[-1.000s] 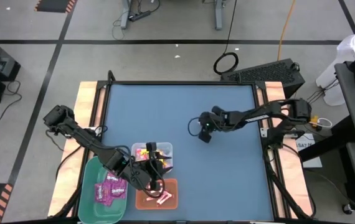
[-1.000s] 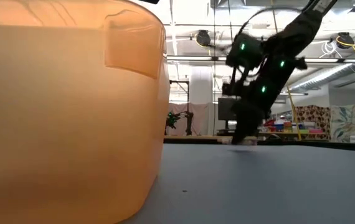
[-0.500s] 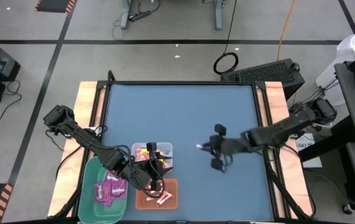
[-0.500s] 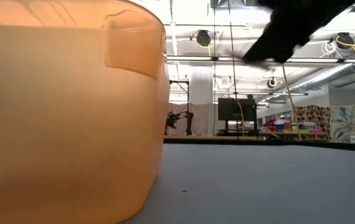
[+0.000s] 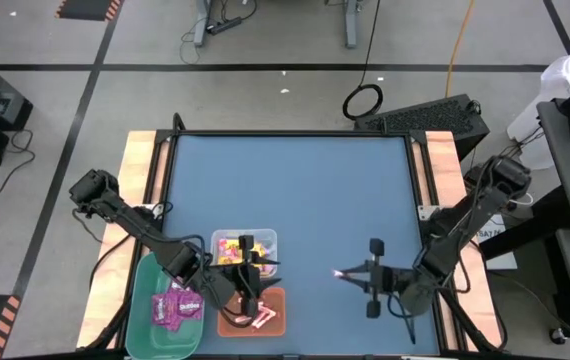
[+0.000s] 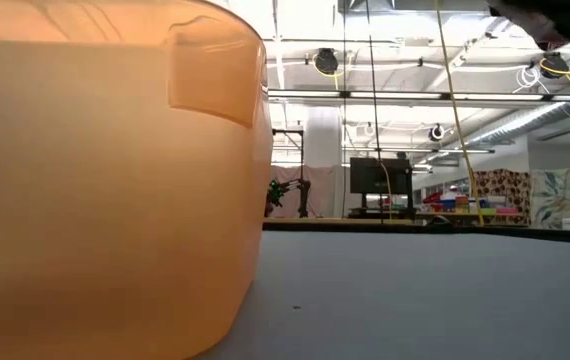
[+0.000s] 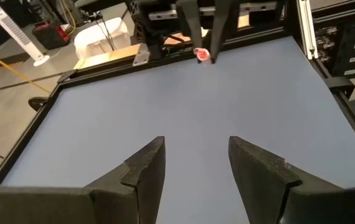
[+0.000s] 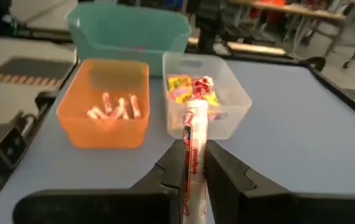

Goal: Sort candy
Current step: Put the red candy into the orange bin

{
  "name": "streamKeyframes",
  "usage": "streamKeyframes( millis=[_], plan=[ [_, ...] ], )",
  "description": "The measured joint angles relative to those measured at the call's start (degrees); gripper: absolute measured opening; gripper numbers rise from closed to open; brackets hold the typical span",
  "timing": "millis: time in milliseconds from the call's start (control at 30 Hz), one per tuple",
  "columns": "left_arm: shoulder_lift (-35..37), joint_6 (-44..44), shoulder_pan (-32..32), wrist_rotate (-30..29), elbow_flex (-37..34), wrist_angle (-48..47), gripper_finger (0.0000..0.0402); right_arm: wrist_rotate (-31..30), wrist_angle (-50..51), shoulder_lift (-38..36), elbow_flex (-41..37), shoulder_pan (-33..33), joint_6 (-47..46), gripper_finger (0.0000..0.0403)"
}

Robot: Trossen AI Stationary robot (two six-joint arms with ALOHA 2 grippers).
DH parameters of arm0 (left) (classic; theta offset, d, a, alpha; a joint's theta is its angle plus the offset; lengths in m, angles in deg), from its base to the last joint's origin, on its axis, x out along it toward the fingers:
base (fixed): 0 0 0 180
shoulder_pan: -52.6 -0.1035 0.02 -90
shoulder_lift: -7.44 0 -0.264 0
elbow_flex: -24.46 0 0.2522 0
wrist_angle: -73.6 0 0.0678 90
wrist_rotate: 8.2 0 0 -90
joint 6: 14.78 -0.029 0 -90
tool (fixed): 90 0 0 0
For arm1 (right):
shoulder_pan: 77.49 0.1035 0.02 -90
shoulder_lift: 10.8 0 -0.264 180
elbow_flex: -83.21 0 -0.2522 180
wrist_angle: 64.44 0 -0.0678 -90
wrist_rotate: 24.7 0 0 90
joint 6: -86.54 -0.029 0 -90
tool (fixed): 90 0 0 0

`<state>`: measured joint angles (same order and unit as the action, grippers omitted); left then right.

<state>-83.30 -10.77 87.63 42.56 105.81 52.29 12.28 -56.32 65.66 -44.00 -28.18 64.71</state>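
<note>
Your right gripper [image 5: 350,276] hangs over the table [image 5: 295,190], well to the right of the orange bin [image 5: 252,312], its fingers [image 8: 165,171] clamped on a pink-and-white stick [image 8: 194,149] that points toward the bins. More sticks [image 8: 113,107] lie in the orange bin. Yellow packets [image 8: 179,88] sit in the clear bin [image 5: 245,246], just behind the orange one; magenta packets [image 5: 176,303] fill the green bin [image 5: 165,305] to its left. Your left gripper [image 7: 196,165] hovers open above the orange bin, holding nothing.
</note>
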Motion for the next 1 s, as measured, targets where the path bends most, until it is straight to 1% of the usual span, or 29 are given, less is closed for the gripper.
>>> streamKeyframes(
  millis=[33, 133, 267, 333, 433, 500, 1000],
  plan=[
    [0.0, 0.0, 0.0, 0.0, 0.0, 0.0, 0.0183, -0.9, -2.8, 0.5, -1.0, 0.5, 0.2, 0.0038],
    [0.0, -0.2, -0.1, 0.0, 0.0, 0.2, 0.0183, -1.0, -12.7, 2.4, -3.5, 0.9, 3.5, 0.0038],
    [0.0, -0.1, -0.2, 0.0, 0.0, 0.2, 0.0183, -0.8, -25.3, 4.7, -4.5, -0.3, 13.5, 0.0038],
    [0.0, 0.0, -0.2, 0.0, 0.0, 0.2, 0.0183, 0.9, -28.8, 4.8, -4.6, -0.8, 17.5, 0.0038],
    [0.0, -0.2, -0.2, 0.0, 0.0, 0.2, 0.0183, 4.1, -32.9, 4.8, -4.6, -1.4, 20.6, 0.0038],
    [0.0, -0.3, -0.2, 0.0, 0.0, 0.2, 0.0183, 5.4, -33.8, 4.8, -4.5, -1.5, 21.5, 0.0038],
    [0.0, 0.0, -0.3, 0.1, 0.0, 1.2, 0.0183, 5.1, -33.0, 4.8, -4.5, -3.3, 21.3, 0.0038]
  ],
)
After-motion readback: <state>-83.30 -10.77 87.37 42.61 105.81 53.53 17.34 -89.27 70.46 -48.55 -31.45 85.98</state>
